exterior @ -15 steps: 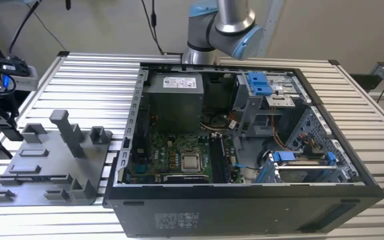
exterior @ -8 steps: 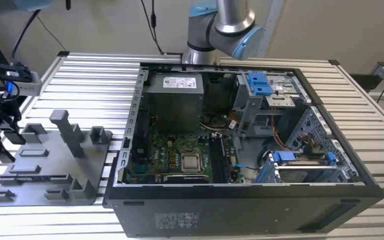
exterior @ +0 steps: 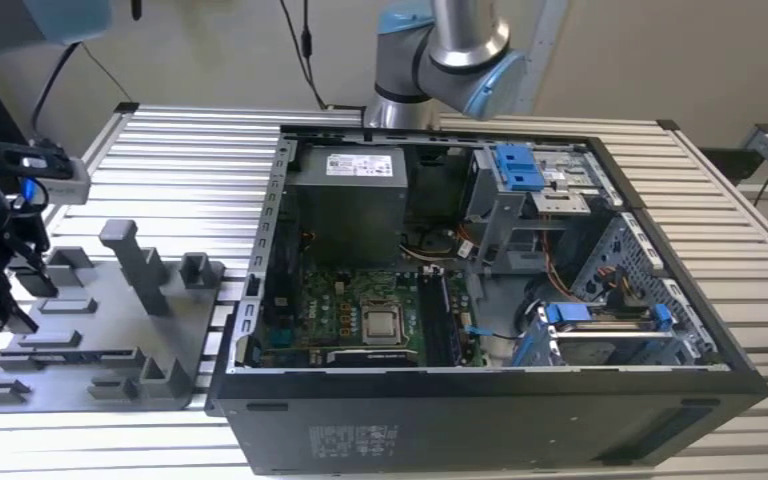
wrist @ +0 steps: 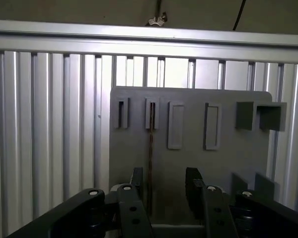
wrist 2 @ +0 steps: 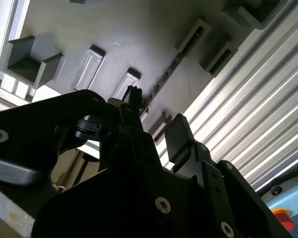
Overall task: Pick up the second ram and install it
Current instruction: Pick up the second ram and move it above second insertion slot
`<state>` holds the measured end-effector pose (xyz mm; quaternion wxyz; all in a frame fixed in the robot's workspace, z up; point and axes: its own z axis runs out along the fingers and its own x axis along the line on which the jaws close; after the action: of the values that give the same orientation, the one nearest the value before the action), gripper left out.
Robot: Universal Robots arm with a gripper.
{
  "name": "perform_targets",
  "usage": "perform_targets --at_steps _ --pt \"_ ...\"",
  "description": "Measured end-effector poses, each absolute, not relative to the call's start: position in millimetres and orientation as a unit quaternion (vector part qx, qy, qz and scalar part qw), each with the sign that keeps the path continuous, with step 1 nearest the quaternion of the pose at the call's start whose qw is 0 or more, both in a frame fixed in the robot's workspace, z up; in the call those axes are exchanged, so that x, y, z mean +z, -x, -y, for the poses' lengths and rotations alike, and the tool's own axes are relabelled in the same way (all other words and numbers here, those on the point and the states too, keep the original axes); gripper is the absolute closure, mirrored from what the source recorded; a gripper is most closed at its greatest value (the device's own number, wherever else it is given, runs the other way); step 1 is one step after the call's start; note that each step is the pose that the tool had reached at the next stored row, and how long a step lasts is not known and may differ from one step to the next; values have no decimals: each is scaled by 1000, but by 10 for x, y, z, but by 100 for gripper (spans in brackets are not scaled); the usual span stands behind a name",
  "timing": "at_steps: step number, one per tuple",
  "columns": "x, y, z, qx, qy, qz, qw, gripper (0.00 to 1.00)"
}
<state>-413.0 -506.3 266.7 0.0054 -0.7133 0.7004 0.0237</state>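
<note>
The gripper [wrist: 164, 186] is part open, pointing down over a grey fixture plate [wrist: 228, 158]. The second ram [wrist: 150, 158] stands on edge in a slot of that plate, between the fingers [wrist: 136, 181] and nearer one of them; whether they touch cannot be told. The arm [exterior: 444, 50] rises from the table [exterior: 184, 170] behind an open computer case [exterior: 491, 420]. The white label [exterior: 364, 163] on its power supply carries print too small to read.
</note>
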Motion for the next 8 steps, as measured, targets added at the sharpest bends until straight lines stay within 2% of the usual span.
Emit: perform_targets --at_steps 8 --pt "2524 4133 5063 24 713 -700 5 52"
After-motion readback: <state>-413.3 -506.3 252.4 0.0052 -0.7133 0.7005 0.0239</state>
